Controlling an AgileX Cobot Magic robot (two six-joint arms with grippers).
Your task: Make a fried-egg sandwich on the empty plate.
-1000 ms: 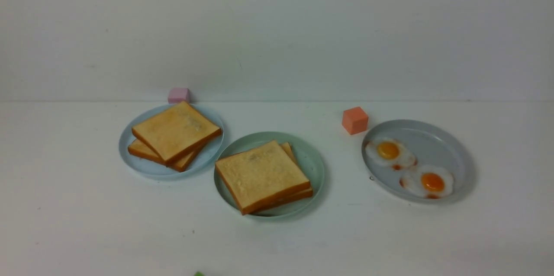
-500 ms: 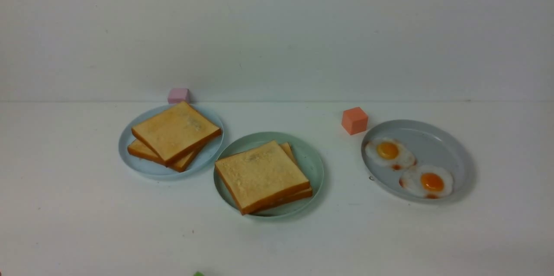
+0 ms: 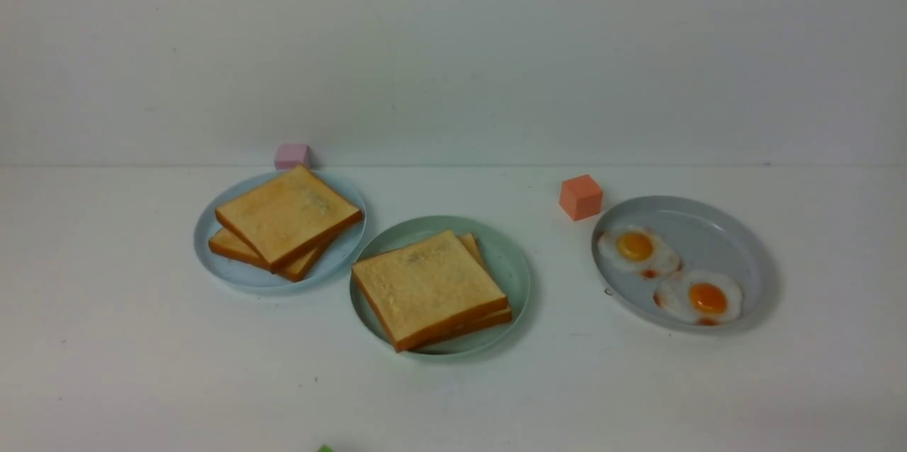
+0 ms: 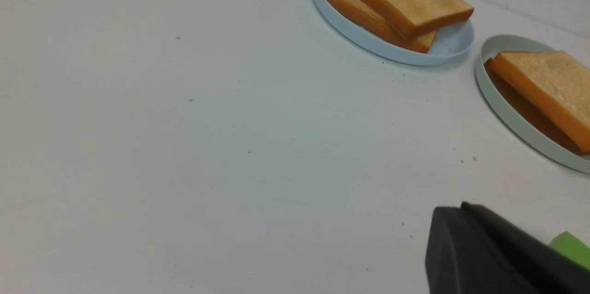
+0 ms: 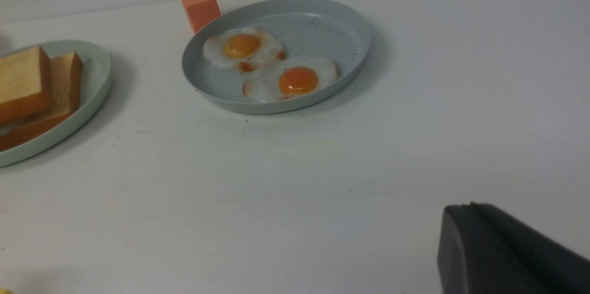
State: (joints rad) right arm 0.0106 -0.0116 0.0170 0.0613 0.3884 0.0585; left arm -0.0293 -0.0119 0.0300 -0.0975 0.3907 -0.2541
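Observation:
The pale mint-green plate [image 3: 511, 253] sits mid-table and carries two stacked toast slices [image 3: 425, 285]. What lies between the slices is hidden in the front view. The stack [image 4: 548, 86] also shows in the left wrist view, and again [image 5: 23, 82] at the edge of the right wrist view. Neither arm appears in the front view. My left gripper [image 4: 461, 207] is shut on nothing, low over bare table, well short of the plates. My right gripper [image 5: 470, 206] is likewise shut and holds nothing, short of the egg plate.
A light blue plate [image 3: 341, 253] at the left holds two more toast slices [image 3: 287, 215]. A grey-blue plate [image 3: 708, 225] at the right holds two fried eggs [image 3: 638, 248]. A pink cube [image 3: 293, 155], an orange cube [image 3: 580, 197] and a green block [image 4: 571, 248] stand on the table.

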